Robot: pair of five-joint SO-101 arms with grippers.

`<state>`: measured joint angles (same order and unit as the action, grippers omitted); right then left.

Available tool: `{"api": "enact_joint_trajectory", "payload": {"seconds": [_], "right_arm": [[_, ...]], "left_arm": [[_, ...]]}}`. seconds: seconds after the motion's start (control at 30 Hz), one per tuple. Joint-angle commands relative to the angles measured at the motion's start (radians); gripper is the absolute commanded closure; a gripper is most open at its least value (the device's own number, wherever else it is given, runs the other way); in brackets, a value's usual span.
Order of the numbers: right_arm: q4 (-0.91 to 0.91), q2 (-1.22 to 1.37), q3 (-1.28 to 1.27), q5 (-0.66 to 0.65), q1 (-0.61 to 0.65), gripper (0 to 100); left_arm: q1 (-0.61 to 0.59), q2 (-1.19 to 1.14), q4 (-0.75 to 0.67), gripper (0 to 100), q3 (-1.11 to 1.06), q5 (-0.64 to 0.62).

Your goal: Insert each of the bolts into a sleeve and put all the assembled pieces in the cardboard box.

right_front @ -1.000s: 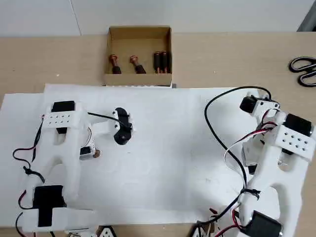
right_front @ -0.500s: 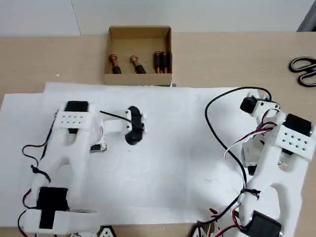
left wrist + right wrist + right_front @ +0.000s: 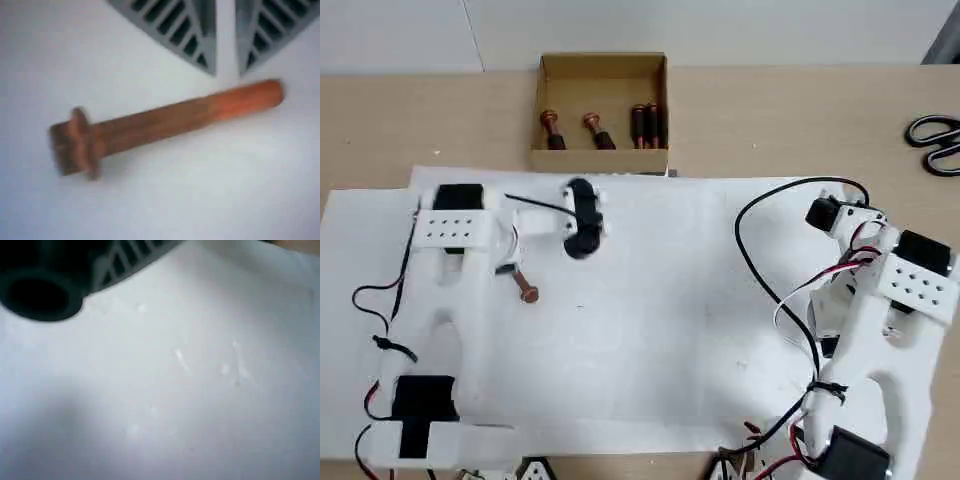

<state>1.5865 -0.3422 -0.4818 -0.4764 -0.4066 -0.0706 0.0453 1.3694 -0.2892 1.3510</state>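
Observation:
A copper bolt point(image 3: 526, 290) lies flat on the white paper point(image 3: 670, 300), loose; in the left wrist view the bolt point(image 3: 165, 122) has its plain tip just under my fingertips. My left gripper point(image 3: 508, 268) point(image 3: 226, 55) hovers over that tip, open by a narrow gap and holding nothing. The right arm point(image 3: 900, 290) stands at the paper's right side. In the right wrist view a black sleeve point(image 3: 37, 295) sits against a grey finger point(image 3: 125, 260), held above the paper. The cardboard box point(image 3: 603, 62) at the back holds assembled pieces point(image 3: 552, 130).
Black scissors point(image 3: 935, 140) lie on the wooden table at the far right. A black cable point(image 3: 760, 260) loops over the paper beside the right arm. Bare paper stretches between the two arms.
The left arm swung right, then back toward the box. The bolt, earlier at its gripper, now lies loose on the paper beside it. The right arm has not moved.

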Motion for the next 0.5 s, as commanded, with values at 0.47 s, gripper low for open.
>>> {"api": "enact_joint_trajectory", "payload": {"seconds": [0.47], "right_arm": [[0.004, -0.038, 0.006, 0.003, -0.007, 98.8]], "left_arm": [[-0.068, 0.006, -0.112, 87, 0.041, 0.135]]}}
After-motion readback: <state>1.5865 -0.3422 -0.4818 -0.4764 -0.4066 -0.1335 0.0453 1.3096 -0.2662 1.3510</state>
